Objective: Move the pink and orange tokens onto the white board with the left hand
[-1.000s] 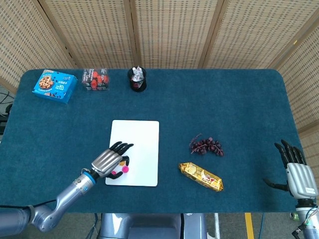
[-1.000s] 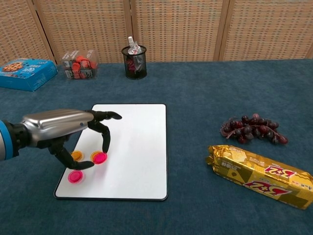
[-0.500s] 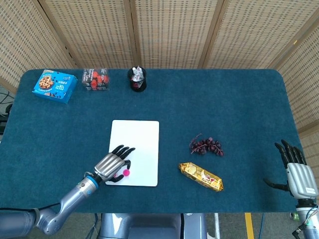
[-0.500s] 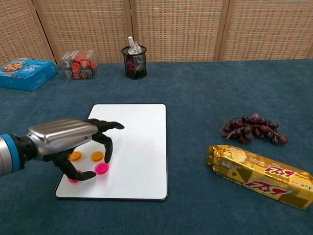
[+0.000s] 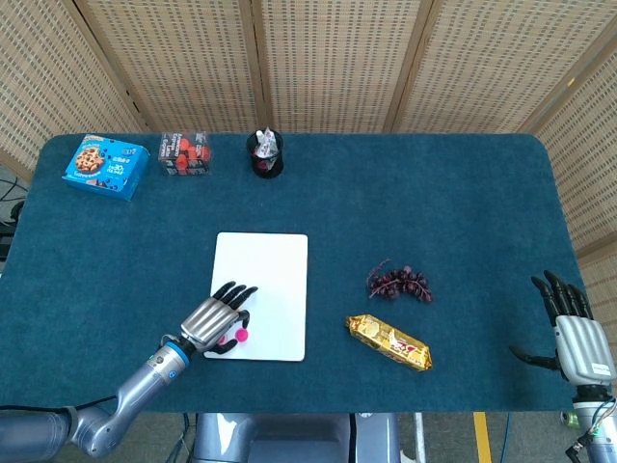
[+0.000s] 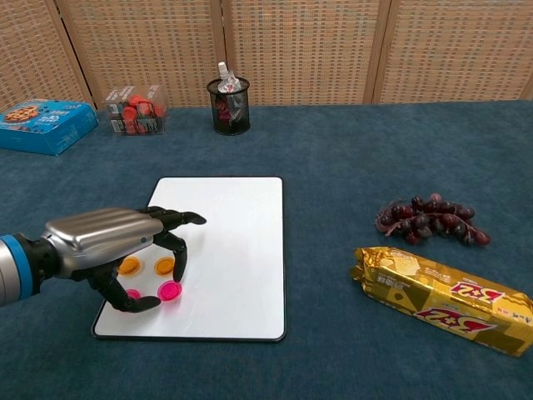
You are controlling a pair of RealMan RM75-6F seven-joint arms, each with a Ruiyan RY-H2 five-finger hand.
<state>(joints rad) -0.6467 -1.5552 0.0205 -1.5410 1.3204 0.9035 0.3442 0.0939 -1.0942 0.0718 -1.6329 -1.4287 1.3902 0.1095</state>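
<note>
While the left hand (image 6: 112, 250) hovers empty, fingers loosely spread, two orange tokens (image 6: 165, 266) and two pink tokens (image 6: 170, 291) already lie on the white board's (image 6: 237, 242) near-left corner; the task looks nearly finished.

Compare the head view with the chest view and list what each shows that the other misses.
Only the head view shows the right hand, fingers apart and holding nothing, near the table's right edge, and the whole blue table. Only the chest view shows the two orange tokens clearly, beside the pink tokens, partly under the left hand. Both show the white board, that left hand above its near left corner, a pink token, grapes, the gold snack bar, cookie box and black cup.
</note>
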